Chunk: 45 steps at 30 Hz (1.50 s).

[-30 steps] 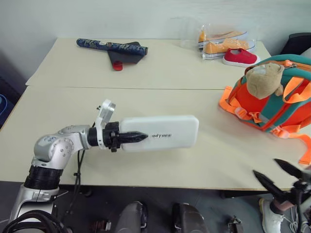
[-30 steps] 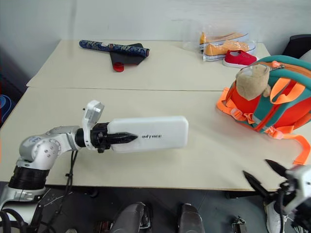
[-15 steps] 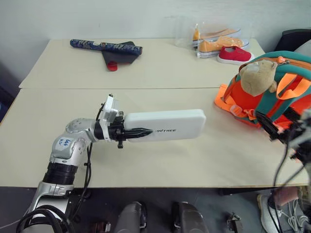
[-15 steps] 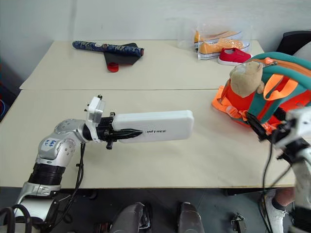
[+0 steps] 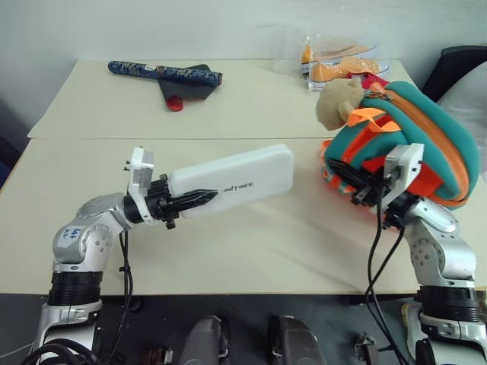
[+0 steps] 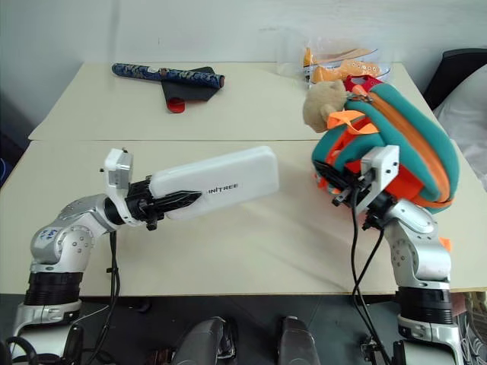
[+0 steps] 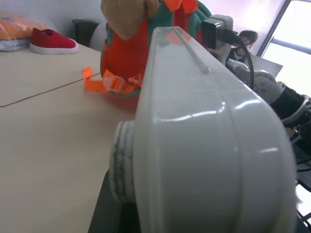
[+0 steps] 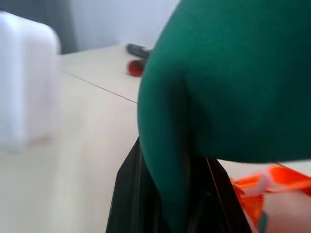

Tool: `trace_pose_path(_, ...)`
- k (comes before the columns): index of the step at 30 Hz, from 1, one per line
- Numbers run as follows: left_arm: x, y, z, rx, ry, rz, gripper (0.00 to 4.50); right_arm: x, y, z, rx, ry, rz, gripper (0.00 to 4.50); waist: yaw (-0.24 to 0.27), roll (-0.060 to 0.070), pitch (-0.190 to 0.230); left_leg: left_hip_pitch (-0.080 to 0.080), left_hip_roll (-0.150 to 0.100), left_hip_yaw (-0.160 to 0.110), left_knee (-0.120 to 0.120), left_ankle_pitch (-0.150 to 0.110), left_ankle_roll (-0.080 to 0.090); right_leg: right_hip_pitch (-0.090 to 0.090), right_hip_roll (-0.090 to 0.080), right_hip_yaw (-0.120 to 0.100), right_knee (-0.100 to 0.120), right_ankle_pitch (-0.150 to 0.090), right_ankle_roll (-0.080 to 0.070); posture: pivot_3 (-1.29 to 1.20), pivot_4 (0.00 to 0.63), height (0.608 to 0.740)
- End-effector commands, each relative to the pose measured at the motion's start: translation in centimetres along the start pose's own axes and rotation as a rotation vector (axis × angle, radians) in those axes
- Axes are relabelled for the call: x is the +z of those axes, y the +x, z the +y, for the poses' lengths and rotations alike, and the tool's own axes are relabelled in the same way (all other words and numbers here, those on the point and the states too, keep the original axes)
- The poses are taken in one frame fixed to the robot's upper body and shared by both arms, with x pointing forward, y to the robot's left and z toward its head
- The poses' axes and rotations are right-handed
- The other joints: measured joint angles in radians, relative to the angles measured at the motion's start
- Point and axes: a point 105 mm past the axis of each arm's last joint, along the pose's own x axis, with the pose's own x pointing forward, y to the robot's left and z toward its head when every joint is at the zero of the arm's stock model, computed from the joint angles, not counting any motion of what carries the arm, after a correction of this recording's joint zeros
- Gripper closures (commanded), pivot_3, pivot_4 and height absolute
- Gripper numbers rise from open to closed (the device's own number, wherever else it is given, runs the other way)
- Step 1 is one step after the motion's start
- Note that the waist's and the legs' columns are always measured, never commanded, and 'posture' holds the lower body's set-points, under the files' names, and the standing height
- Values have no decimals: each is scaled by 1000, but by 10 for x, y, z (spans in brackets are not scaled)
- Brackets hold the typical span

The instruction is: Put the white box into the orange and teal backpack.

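Left gripper [image 5: 199, 199] clamped on white box [image 5: 236, 179]; right gripper [image 5: 351, 181] pinching teal edge of orange and teal backpack [image 5: 411, 141].

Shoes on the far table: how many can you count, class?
3 visible: two orange shoes stacked in a clear bag at the far edge, one red shoe mostly hidden behind the backpack. More may be hidden.

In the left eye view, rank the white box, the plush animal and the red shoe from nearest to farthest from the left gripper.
1. White box: clamped in the left gripper, stretching toward the backpack.
2. Plush animal: on the orange and teal backpack, to the right past the box.
3. Red shoe: behind the backpack, at the table's far right.
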Motion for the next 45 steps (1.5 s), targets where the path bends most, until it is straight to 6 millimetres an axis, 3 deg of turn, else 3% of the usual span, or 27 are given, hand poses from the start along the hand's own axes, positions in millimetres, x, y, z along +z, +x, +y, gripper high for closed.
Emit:
trace_pose_path(1,13,-18,6,62,10,-58,3257,24,15,57,253,75,-74,4465,-3,0,0,0,0,0,0,0,0,0,0,0,0,0,0,0,150,740)
trace_pose_path(3,13,-23,8,88,7,-60,3257,27,10,76,326,134,-53,4465,-2,0,0,0,0,0,0,-1,0,0,0,0,0,0,0,0,150,740)
trace_pose_path(5,16,-30,10,114,18,-62,3257,27,-9,95,412,209,23,4465,3,0,0,-1,0,0,0,-2,0,0,0,0,-1,0,0,0,150,740)
trace_pose_path(7,21,-35,10,134,17,-72,3257,26,-25,103,440,250,92,4465,9,-2,0,-1,0,-2,0,-5,2,1,-1,0,-2,0,0,0,150,740)
trace_pose_path(11,35,-42,-3,101,46,-51,3257,30,-62,85,348,294,205,4465,12,-3,0,-1,-3,-2,2,-11,0,2,-4,1,-7,0,0,0,150,740)
trace_pose_path(17,57,-18,-19,9,135,-72,3257,37,-83,64,283,292,265,4465,14,-3,0,-1,-3,-2,2,-10,-1,2,-5,1,-8,0,1,0,150,740)
trace_pose_path(22,66,20,-7,-28,265,-77,3257,35,-89,51,266,287,293,4465,37,-3,1,-1,-4,-1,2,-9,-1,2,-4,1,-7,1,1,0,150,740)
trace_pose_path(27,57,50,-8,-162,371,8,3257,32,-90,48,266,280,299,4465,39,-3,1,-1,-4,1,2,-7,5,2,-3,1,-8,1,2,0,150,740)
trace_pose_path(33,41,63,-12,-277,467,135,3257,28,-86,50,264,269,283,4465,36,-3,1,-1,-3,1,2,-7,5,2,-1,1,-7,1,2,0,150,740)
trace_pose_path(40,32,53,-14,-300,522,232,3257,24,-78,54,245,248,249,4465,34,-4,1,-1,-2,1,3,-6,5,2,-2,2,-8,1,2,0,150,740)
trace_pose_path(42,31,72,-12,-307,539,247,3257,23,-76,55,245,253,245,4465,37,-4,1,-1,-2,1,3,-6,5,2,-2,2,-8,1,2,0,150,740)
trace_pose_path(45,40,134,-16,-323,511,220,3257,21,-73,56,259,263,245,4465,64,-5,2,-2,-3,-1,5,-6,5,3,-2,0,-8,2,3,0,150,740)
